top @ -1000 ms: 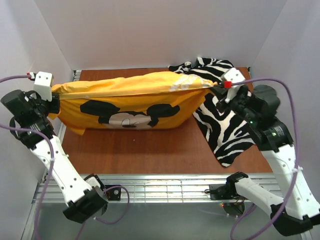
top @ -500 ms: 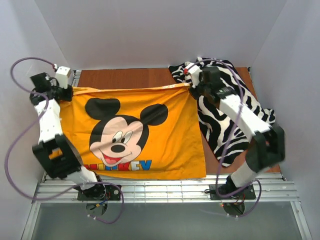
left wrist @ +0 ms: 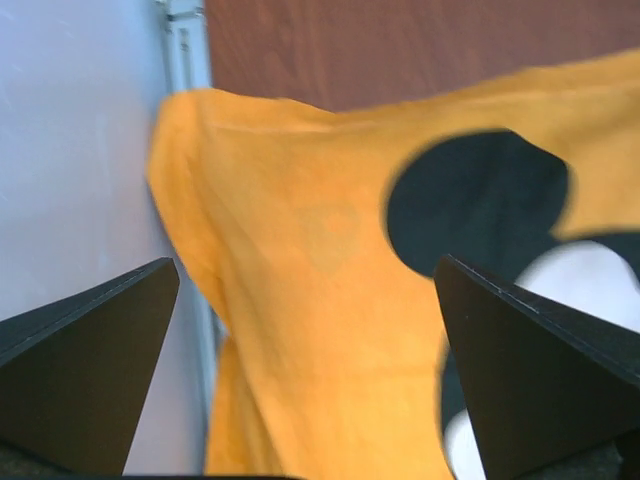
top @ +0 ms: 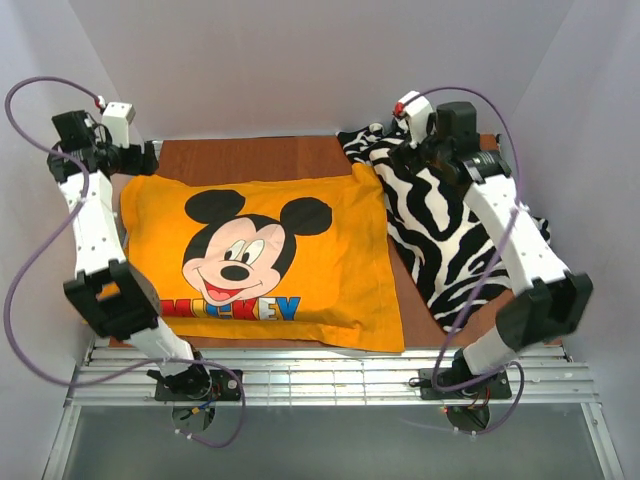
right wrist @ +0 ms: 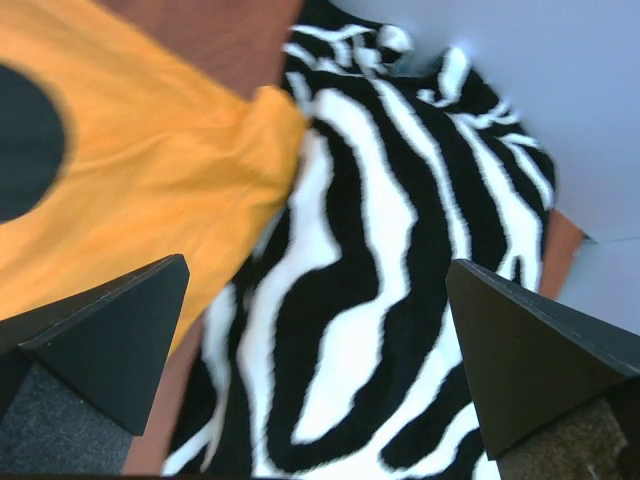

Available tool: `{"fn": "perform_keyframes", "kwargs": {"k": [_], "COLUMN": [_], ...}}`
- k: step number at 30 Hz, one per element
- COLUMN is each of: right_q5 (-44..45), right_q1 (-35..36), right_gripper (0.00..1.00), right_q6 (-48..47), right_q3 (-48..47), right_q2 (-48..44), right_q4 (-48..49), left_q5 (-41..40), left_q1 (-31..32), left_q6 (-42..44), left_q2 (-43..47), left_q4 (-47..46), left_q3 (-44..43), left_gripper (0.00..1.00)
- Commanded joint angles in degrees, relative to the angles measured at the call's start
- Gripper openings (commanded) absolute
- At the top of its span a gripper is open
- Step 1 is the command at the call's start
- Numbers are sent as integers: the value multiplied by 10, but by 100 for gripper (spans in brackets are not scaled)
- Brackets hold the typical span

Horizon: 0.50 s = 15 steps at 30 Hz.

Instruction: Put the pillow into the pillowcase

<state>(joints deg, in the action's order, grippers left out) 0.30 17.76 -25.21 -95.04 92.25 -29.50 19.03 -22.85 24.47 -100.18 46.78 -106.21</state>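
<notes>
The orange-yellow pillowcase [top: 260, 260] lies flat and puffed on the table, Mickey face up, with coloured letters near its front edge. The pillow itself does not show; only the case's outside is visible. My left gripper [top: 140, 158] hangs open just past the case's far left corner, with nothing between its fingers. In the left wrist view that gripper [left wrist: 307, 262] stands wide over the pillowcase [left wrist: 320, 340]. My right gripper [top: 398, 152] is open beyond the far right corner. In the right wrist view this gripper [right wrist: 318, 262] hovers empty, with the pillowcase [right wrist: 130, 170] corner at its left.
A black-and-white zebra-striped cloth [top: 450, 250] lies crumpled along the right side of the brown table [top: 260, 155], its edge touching the case; it fills the right wrist view as the zebra cloth [right wrist: 380, 250]. White walls stand close on the left, right and back.
Both grippers have opened and let go of the pillowcase's far corners. The case has dropped from hanging stretched between them to lying flat. Both arms have moved lower.
</notes>
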Motion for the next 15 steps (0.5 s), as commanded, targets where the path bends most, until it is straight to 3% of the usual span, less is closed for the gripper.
{"fn": "perform_keyframes", "kwargs": {"k": [1, 7, 12, 15], "right_q5": [-120, -213, -210, -198], "right_q1": [2, -80, -112, -122], "right_gripper": [99, 98, 99, 98], "right_q6": [38, 76, 83, 90], "right_q3": [97, 266, 409, 476], "right_q2": [-99, -232, -345, -384], "right_q4": [-78, -102, -92, -79], "left_q5": [62, 123, 115, 102], "left_q1": [2, 2, 2, 1], "left_q6": [7, -24, -25, -21], "left_q2": [138, 273, 350, 358], "left_q4": [94, 133, 90, 66], "left_q3": [108, 270, 425, 474], "left_gripper": [98, 98, 98, 98]}}
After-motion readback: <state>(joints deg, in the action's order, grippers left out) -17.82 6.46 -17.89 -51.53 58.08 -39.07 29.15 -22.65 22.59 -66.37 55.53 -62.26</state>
